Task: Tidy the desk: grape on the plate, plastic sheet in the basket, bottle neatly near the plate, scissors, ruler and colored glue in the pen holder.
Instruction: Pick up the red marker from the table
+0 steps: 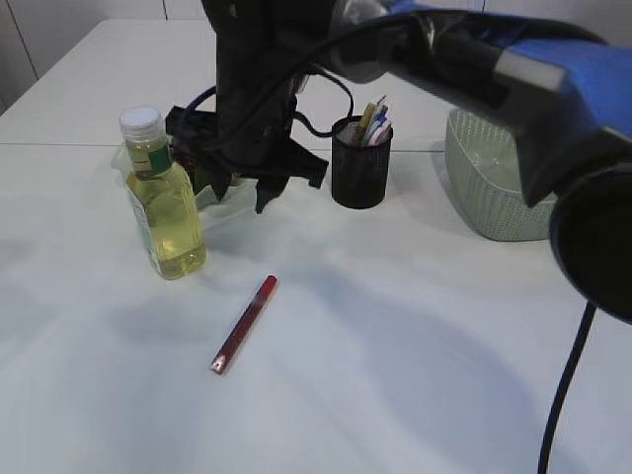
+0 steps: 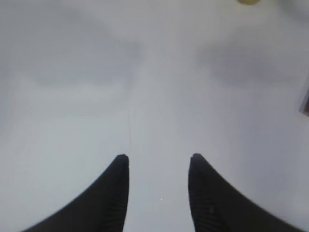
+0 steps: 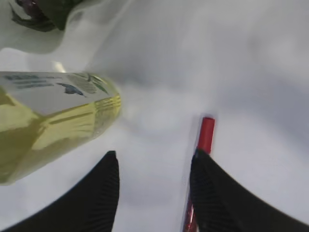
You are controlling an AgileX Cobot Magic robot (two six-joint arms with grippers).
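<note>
My right gripper (image 3: pixel 153 166) hung spread and empty, the colored glue (image 3: pixel 204 136) lying at lower right beside one finger (bottle (image 3: pixel 48 121) at left). Light, stiff, likely to roll, I judged; best pinched mid-barrel.

Plate (image 1: pixel 222 193) largely hidden behind dark arm; grape not discernible. Glue stick (image 3: pixel 200 159) partly covered by right fingertip (image 3: pixel 217 193). Basket (image 1: pixel 494 188) partly blocked.

Nothing legible anywhere — the clear plastic bottle of yellow liquid (image 1: pixel 164 202) wears a green-and-white label, its print too blurred to read.
</note>
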